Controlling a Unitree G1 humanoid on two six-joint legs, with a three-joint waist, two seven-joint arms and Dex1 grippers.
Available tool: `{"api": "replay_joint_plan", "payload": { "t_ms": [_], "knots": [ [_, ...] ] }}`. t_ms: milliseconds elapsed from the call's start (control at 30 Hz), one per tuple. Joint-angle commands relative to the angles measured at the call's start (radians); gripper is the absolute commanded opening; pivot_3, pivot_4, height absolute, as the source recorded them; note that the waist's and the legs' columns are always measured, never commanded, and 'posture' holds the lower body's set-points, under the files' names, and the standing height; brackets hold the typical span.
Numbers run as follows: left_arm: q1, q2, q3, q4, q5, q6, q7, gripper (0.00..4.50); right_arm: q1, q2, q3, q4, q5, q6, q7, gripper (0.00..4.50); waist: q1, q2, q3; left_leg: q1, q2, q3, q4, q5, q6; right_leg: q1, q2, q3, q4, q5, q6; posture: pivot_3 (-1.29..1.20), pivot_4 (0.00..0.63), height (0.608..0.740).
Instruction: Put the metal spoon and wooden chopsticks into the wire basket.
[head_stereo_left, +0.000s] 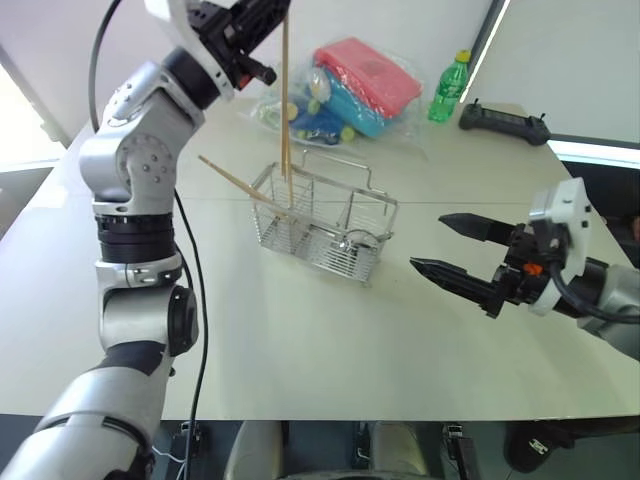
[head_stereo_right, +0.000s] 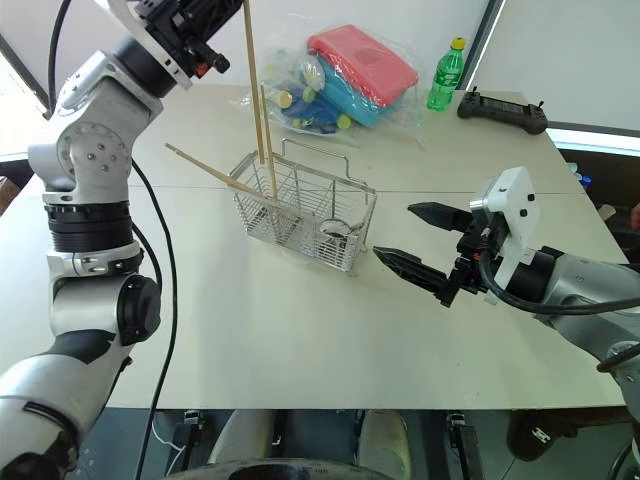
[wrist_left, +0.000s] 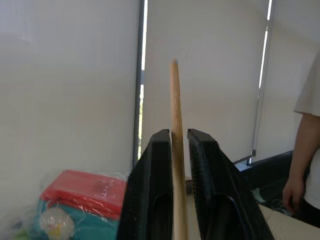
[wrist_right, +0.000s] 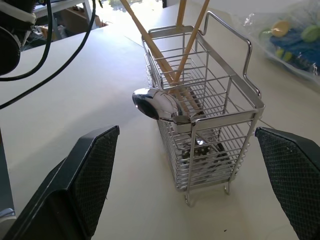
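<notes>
Spoon (wrist_right: 159, 106) handle lost down inside basket (wrist_right: 235, 107); upright chopstick (head_stereo_left: 286, 95) top cut off by frame edge; person (wrist_left: 306, 145) only part in view.

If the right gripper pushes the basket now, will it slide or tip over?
The basket looks light: thin open wire on small feet, so it would probably slide. It stands rather tall and narrow, and chopsticks stick up well above its rim, so a push near the top may tip it. A spoon leaning over the end could fall out.
</notes>
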Motion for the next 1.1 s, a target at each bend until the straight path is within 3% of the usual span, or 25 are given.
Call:
{"api": "replay_joint_plan", "payload": {
  "t_ms": [33, 167, 367, 467, 700, 900, 1100],
  "knots": [
    [-0.008, 0.003, 0.003, -0.059, -0.019, 0.006, 0.003, 2.52, -0.004, -0.009, -0.035, -0.017, 0.016, -0.015, 0.002, 4.50, 0.000, 0.000, 0.000, 0.000, 0.000, 0.000, 0.000, 0.000, 0.000, 0.000, 0.000, 0.000, 0.000, 0.000, 0.000, 0.00, 0.150, 0.678],
    [-0.008, 0.002, 0.015, -0.070, -0.033, 0.025, 0.013, 4.49, -0.019, -0.013, -0.026, -0.005, 0.012, -0.014, 0.008, 4.50, 0.000, 0.000, 0.000, 0.000, 0.000, 0.000, 0.000, 0.000, 0.000, 0.000, 0.000, 0.000, 0.000, 0.000, 0.000, 0.00, 0.150, 0.678],
    [-0.023, 0.014, 0.053, -0.077, -0.094, 0.095, 0.045, 4.49, -0.037, -0.021, -0.013, 0.019, -0.015, -0.020, 0.033, 4.50, 0.000, 0.000, 0.000, 0.000, 0.000, 0.000, 0.000, 0.000, 0.000, 0.000, 0.000, 0.000, 0.000, 0.000, 0.000, 0.00, 0.150, 0.678],
    [-0.066, 0.083, 0.071, -0.036, -0.130, 0.145, -0.011, 4.49, -0.057, -0.047, -0.019, 0.059, -0.060, -0.030, 0.075, 4.50, -0.002, 0.000, 0.000, 0.000, 0.000, 0.000, 0.000, 0.000, 0.000, 0.000, 0.000, 0.000, 0.000, 0.000, 0.000, 0.00, 0.150, 0.678],
    [-0.111, 0.451, -0.016, 0.077, -0.125, 0.215, -0.495, 4.49, -0.111, -0.151, -0.086, 0.210, -0.123, -0.040, 0.230, 4.50, -0.005, 0.004, 0.000, 0.000, 0.000, 0.000, -0.002, 0.000, 0.000, -0.002, 0.000, 0.000, 0.001, 0.000, -0.001, 0.00, 0.150, 0.678],
    [0.072, 0.754, -0.164, 0.138, 0.057, 0.036, -0.884, 4.49, -0.099, -0.187, -0.096, 0.289, -0.208, -0.076, 0.347, 4.50, -0.002, 0.007, 0.000, 0.000, 0.000, 0.001, -0.003, 0.000, 0.000, -0.002, 0.000, 0.000, 0.000, -0.001, -0.001, 0.00, 0.150, 0.678],
    [0.297, 0.877, -0.168, 0.105, 0.143, -0.078, -0.996, 4.49, -0.112, -0.160, -0.066, 0.292, -0.236, -0.081, 0.372, 4.50, 0.001, 0.007, 0.001, -0.002, 0.001, 0.001, -0.002, 0.000, 0.000, -0.005, 0.000, 0.000, 0.000, -0.003, -0.005, 0.00, 0.150, 0.678]
  ]
}}
